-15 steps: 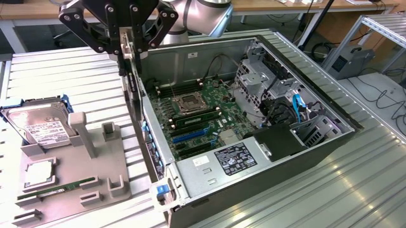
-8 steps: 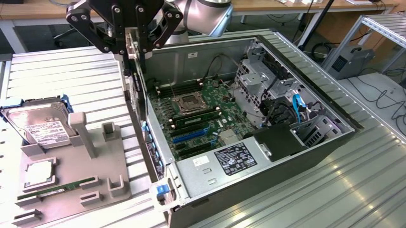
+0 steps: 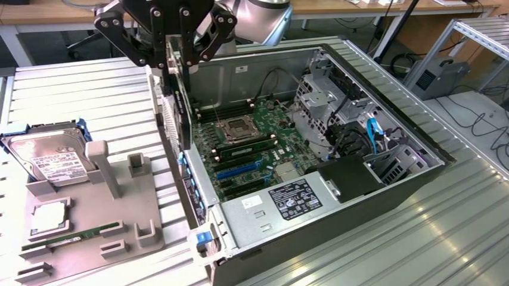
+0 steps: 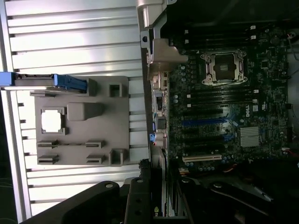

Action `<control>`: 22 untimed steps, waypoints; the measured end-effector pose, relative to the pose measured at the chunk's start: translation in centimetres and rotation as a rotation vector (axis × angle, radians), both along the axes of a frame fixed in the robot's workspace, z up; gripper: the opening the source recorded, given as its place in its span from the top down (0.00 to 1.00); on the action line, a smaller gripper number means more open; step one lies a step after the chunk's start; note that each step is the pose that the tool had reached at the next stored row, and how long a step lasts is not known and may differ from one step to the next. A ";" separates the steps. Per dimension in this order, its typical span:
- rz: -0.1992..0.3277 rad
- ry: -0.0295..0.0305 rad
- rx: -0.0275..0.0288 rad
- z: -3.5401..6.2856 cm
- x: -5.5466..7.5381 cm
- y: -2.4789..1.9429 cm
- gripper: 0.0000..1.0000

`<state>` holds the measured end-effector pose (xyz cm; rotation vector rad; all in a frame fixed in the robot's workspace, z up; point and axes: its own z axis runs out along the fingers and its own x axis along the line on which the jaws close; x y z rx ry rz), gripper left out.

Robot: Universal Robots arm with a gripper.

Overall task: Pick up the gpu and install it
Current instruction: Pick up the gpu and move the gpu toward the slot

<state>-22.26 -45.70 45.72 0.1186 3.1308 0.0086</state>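
Hand (image 3: 175,58) is partly closed, fingers pinching the top edge of the gpu (image 3: 183,107). The card hangs upright and edge-on, with its perforated silver bracket toward the exterior view's left. The gpu is in the air, off the desk (image 3: 80,89), above the left wall of the open PC case (image 3: 390,98), at the edge of the motherboard (image 3: 247,143). It is not seated.

The blue PCIe slot (image 3: 238,170) sits nearer the camera than the card does. The grey fixture tray (image 3: 87,220) is on the exterior view's left, well apart from the card. It carries the hard drive (image 3: 47,158) and the green RAM stick (image 3: 71,237); neither is touched.

Step in hand, as I judge it: carrying and aligning the card for insertion. To do it well I'd say:
- Hold the card plumb, with no twist in the grip.
- Set the connector edge parallel to the slot.
- Put the bracket against the rear wall opening.
- Clear the case wall.
- Come down straight with even pressure.

Risks: the card tilting in the pinch, or the bracket catching the wall lip.
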 end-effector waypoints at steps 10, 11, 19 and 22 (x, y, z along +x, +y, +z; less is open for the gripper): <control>0.000 0.0000 -0.0021 -0.09 0.6 0.00 0.74; 0.000 0.0000 -0.0023 -0.10 0.7 0.00 0.74; 0.000 -0.0001 -0.0039 -0.19 1.2 0.00 0.74; 0.000 0.0000 -0.0045 -0.21 1.4 0.00 0.74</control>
